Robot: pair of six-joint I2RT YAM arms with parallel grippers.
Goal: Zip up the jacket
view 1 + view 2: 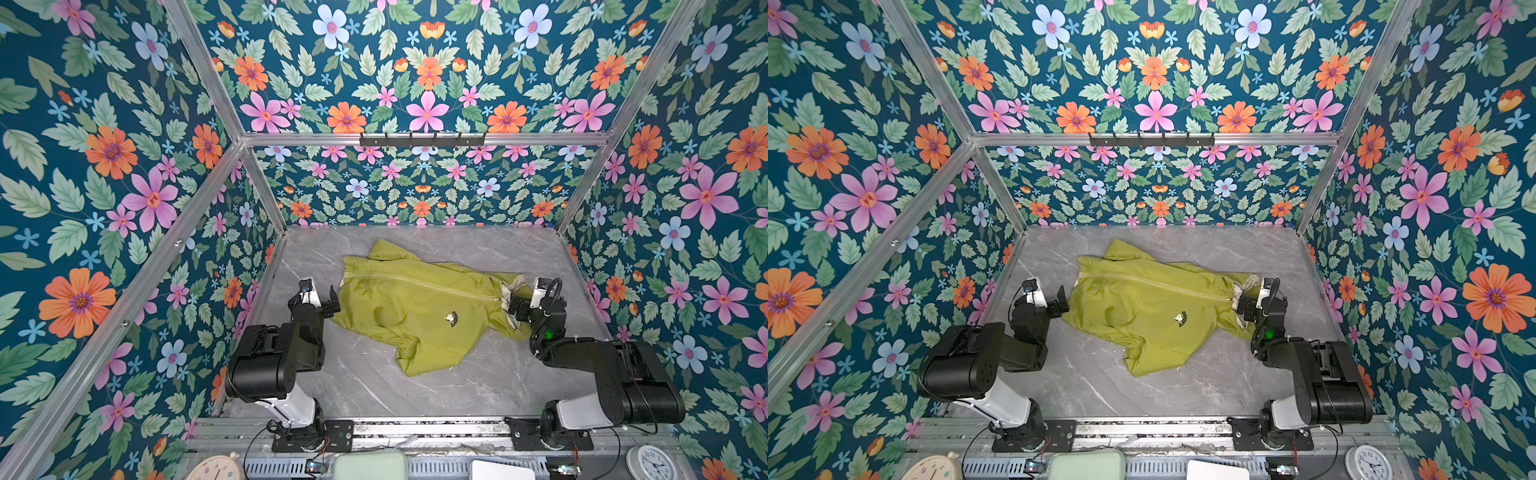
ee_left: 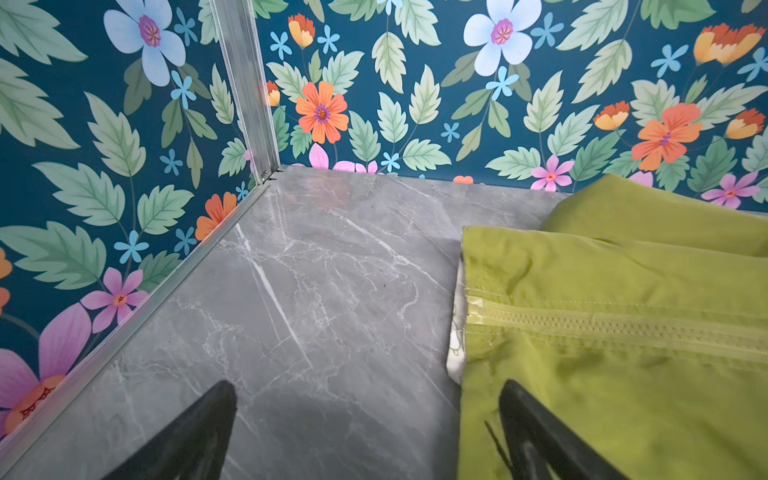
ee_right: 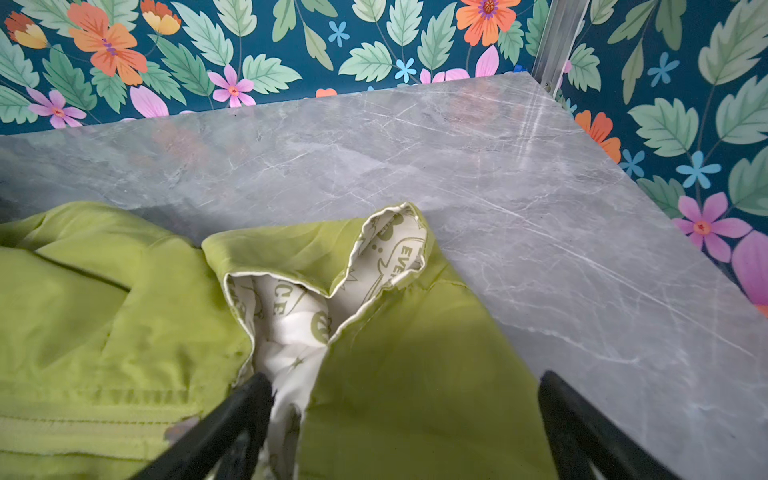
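The lime-green jacket (image 1: 415, 307) lies flat on the grey marble table (image 1: 478, 386) in both top views, with a small dark-and-white emblem (image 1: 451, 319) on its chest. Its green zipper (image 1: 415, 282) runs from the hem on the left to the collar on the right, and its teeth look closed along the stretch (image 2: 602, 324) in the left wrist view. My left gripper (image 1: 326, 303) stands open at the hem end (image 2: 368, 388), one finger over the cloth, one over bare table. My right gripper (image 1: 513, 307) hangs open over the collar (image 3: 405, 378), where cream printed lining (image 3: 390, 257) shows.
Floral walls with aluminium frame posts (image 1: 266, 187) close in the table on three sides. A black hook rail (image 1: 422, 139) hangs on the back wall. Two clocks (image 1: 654, 463) (image 1: 212, 469) and a pale green box (image 1: 370, 465) sit below the front rail.
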